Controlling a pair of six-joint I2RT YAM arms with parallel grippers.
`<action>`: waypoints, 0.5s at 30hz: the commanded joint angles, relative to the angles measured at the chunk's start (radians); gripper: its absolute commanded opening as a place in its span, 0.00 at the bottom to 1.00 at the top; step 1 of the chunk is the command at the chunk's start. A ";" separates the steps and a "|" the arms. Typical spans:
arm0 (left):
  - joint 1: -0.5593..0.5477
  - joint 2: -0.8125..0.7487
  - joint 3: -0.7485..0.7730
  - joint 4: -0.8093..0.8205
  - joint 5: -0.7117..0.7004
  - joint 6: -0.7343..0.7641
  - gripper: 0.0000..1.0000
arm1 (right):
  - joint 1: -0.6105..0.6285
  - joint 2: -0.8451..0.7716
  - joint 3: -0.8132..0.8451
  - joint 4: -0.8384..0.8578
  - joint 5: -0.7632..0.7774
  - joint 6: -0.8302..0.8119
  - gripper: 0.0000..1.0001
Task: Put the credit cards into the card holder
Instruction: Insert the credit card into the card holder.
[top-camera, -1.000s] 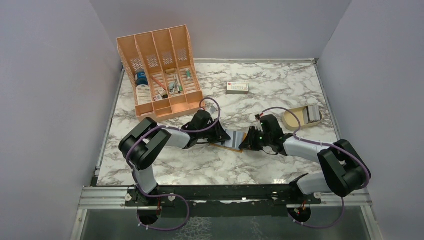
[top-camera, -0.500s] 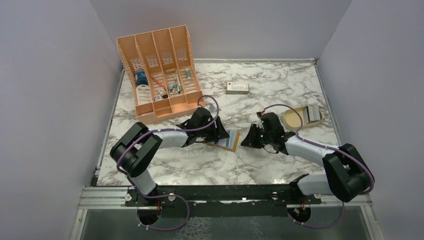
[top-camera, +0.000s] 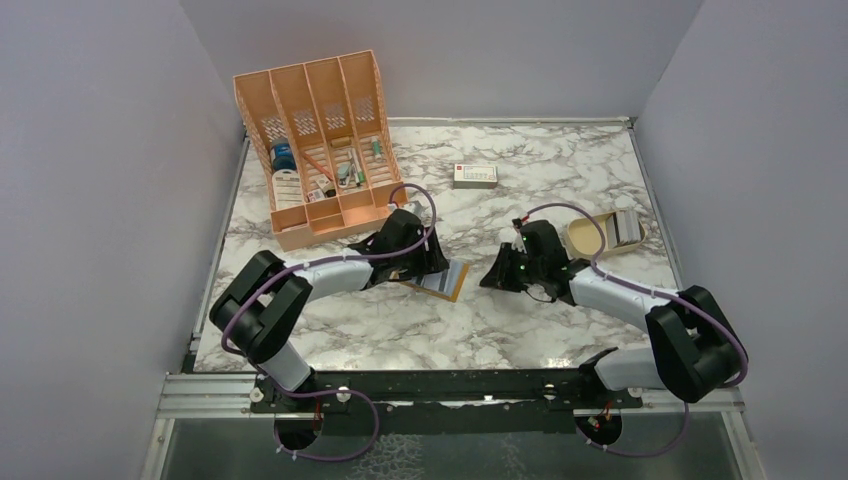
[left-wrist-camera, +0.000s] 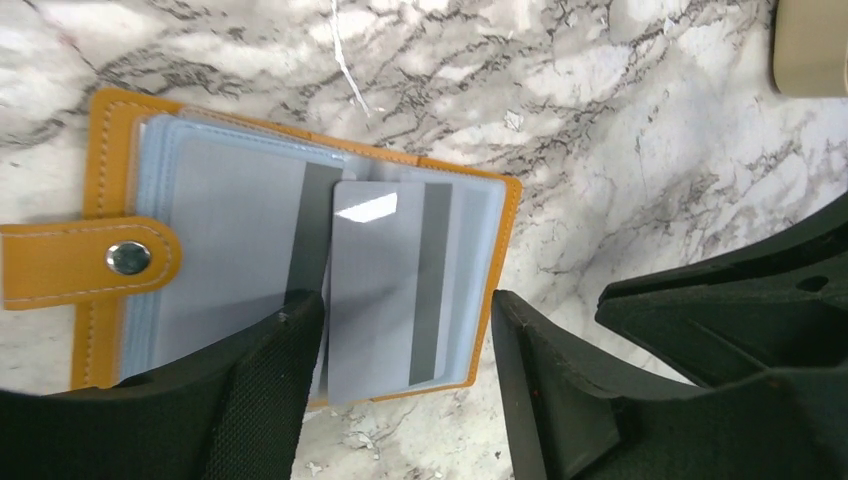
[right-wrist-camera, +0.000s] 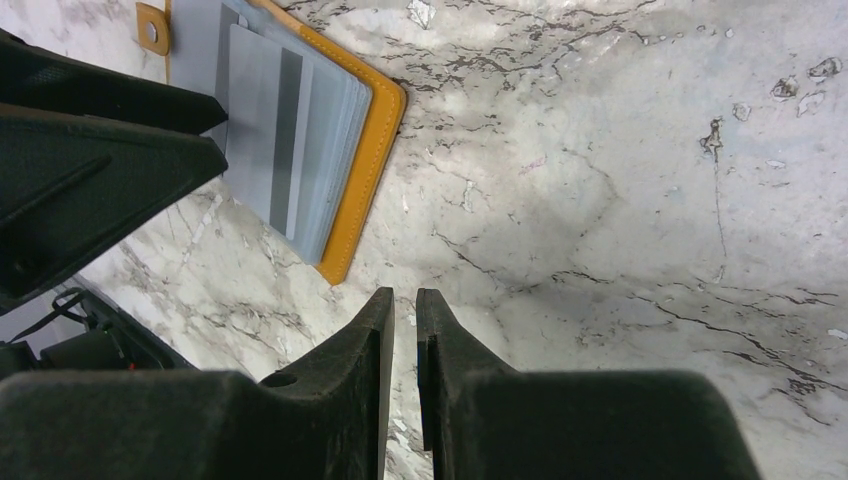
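Observation:
The card holder (left-wrist-camera: 100, 262) lies open on the marble, mustard-orange with a stud strap and grey-blue pockets; it also shows in the top view (top-camera: 447, 281) and the right wrist view (right-wrist-camera: 362, 150). One grey credit card (left-wrist-camera: 380, 290) with a dark stripe sits partly in its right pocket, another (left-wrist-camera: 235, 260) in the left one. My left gripper (left-wrist-camera: 400, 300) is open, its fingers straddling the holder's near edge. My right gripper (right-wrist-camera: 403, 297) is shut and empty, over bare marble to the right of the holder. More grey cards (top-camera: 627, 228) lie in a tan dish.
The tan oval dish (top-camera: 588, 238) stands at the right. A white box with a red mark (top-camera: 475, 175) lies at the back middle. A large orange desk organiser (top-camera: 320, 140) stands at the back left. The two grippers (top-camera: 430, 268) (top-camera: 497, 276) are close together.
My right gripper has barely moved. My left gripper and the holder have shifted a little left and back.

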 joint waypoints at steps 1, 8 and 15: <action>-0.001 -0.042 0.051 -0.064 -0.080 0.076 0.67 | 0.006 0.011 0.025 0.009 0.007 -0.017 0.15; -0.001 -0.082 0.060 -0.119 -0.135 0.115 0.65 | 0.006 0.018 0.022 0.033 0.000 -0.010 0.15; 0.002 -0.027 0.070 -0.058 -0.005 0.128 0.66 | 0.006 0.052 0.019 0.132 -0.066 0.055 0.14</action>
